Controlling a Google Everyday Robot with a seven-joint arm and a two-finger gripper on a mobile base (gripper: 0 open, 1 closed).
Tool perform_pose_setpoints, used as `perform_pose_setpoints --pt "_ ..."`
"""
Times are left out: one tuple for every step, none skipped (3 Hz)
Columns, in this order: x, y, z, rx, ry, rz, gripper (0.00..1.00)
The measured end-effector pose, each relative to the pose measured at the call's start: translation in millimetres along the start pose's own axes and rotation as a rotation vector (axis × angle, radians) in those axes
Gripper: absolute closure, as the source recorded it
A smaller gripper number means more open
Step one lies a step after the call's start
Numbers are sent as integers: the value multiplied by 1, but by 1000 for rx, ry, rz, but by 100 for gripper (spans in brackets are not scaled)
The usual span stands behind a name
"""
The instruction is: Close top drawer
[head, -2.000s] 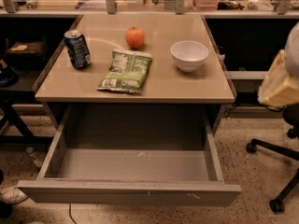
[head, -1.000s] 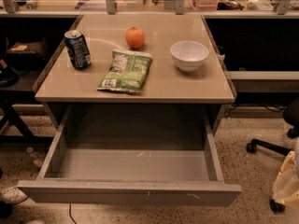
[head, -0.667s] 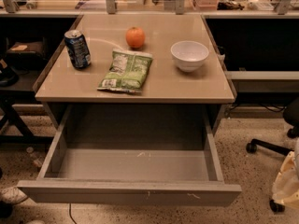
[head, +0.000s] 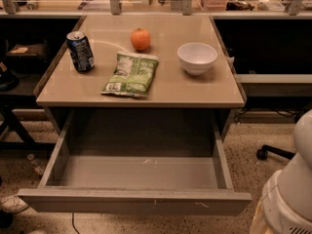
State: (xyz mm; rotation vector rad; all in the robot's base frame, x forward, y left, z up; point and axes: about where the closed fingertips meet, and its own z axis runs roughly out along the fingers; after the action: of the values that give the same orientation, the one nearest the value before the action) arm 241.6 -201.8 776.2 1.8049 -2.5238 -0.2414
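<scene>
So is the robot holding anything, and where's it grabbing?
Can't tell: the pincer is out of view; only the white arm shows, bottom right. The open drawer is untouched.

The robot's arm (head: 287,189) is showing only as a bulky white shape, standing just to the right of the top drawer (head: 122,202), beside its front right corner and apart from it. A smooth rounded segment is rising at the top of the shape, level with the drawer's side wall. Below it, a wider ribbed section is bulging out toward the drawer front, with a small vented patch at its base. The gripper is lying outside the view, so nothing of it is showing near the drawer.
</scene>
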Motion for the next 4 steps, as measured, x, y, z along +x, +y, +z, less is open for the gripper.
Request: perform_pose_setpoints --pt "-13 4 47 -78 -27 -17 100" --pt "-13 4 51 -83 -28 -16 100" --pt "-20 3 63 -84 -60 -27 100" --pt "-37 -1 77 -84 -105 -56 100"
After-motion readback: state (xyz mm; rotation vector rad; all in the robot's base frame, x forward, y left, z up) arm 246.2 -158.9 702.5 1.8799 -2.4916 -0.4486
